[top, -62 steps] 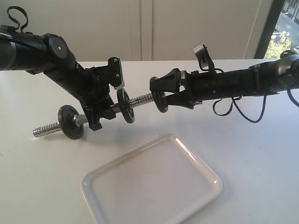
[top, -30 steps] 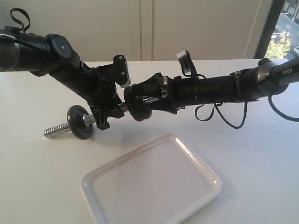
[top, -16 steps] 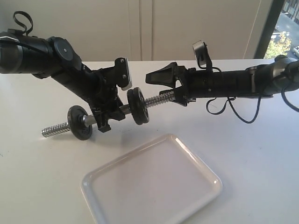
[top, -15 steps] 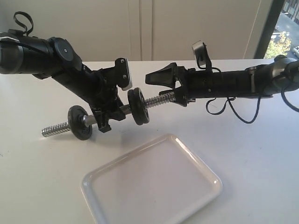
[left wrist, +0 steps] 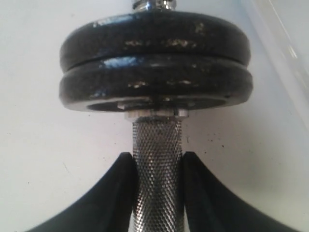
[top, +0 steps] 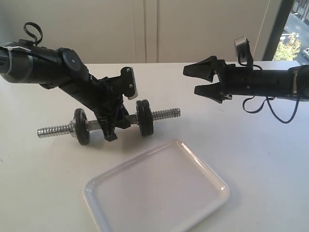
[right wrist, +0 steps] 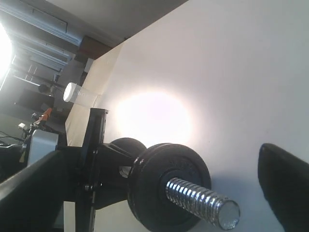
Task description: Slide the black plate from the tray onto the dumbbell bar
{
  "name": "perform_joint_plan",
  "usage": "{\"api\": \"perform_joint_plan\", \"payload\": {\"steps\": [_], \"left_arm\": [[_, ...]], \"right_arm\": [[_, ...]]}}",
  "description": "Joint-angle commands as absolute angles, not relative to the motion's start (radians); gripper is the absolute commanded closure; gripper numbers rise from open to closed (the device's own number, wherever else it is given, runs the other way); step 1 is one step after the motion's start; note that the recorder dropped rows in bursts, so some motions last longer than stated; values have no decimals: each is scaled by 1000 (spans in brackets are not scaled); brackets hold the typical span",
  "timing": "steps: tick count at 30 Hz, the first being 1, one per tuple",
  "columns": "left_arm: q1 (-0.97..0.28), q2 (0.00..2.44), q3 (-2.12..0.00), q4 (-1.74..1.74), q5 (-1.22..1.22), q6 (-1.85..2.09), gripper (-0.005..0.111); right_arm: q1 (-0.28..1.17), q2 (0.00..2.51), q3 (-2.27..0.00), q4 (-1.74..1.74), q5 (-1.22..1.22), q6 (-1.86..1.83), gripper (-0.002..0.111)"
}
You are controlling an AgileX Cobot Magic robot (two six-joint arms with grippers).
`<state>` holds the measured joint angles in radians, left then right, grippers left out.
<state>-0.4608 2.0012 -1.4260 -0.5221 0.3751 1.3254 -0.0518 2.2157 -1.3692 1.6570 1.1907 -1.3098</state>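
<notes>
A: How many black plates do you count?
B: Three; one sits alone, two are stacked together.
A: And the rest?
B: One dumbbell bar; one tray; one bench; two pincers, a left pincer and a right pincer.

A: What sort of place is this?
B: A robotics lab, I'd say. Two black arms, the left arm and the right arm, reach over a plain white bench.
A: Anything else?
B: Bare pale wall panels behind, and a window onto trees
</notes>
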Motion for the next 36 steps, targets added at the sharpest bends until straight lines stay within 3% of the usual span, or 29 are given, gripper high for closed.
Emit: {"api": "perform_joint_plan", "payload": {"steps": [1,10,18,25,31,33,36], "left_arm": [[-461,1977,-1456,-601,318,1335,107],[-461,1977,-1456,-601,327,1343,105],[-461,1977,-1456,-598,332,1343,71],[-461,1977,-1456,-598,332,1343,61],[-461,1979,-1456,-593,292,1343,62],[-461,1979,-1456,-599,147,1329,67],[-461,1984,-1456,-605,-159,1317,85]], "right_arm": [[-70,2205,-1374,1655,1221,-1312,3],[-70,2205,-1374,1666,1221,-1312,3],[-70,2205,-1374,1666,1221,-1312,3],[-70,2205,-1374,1666,1221,-1310,3],[-70,2205,-1374,1666,1221,-1303,3],[-70,2205,-1374,1666,1221,-1303,3],[-70,2205,-1374,1666,1221,-1301,3]]}}
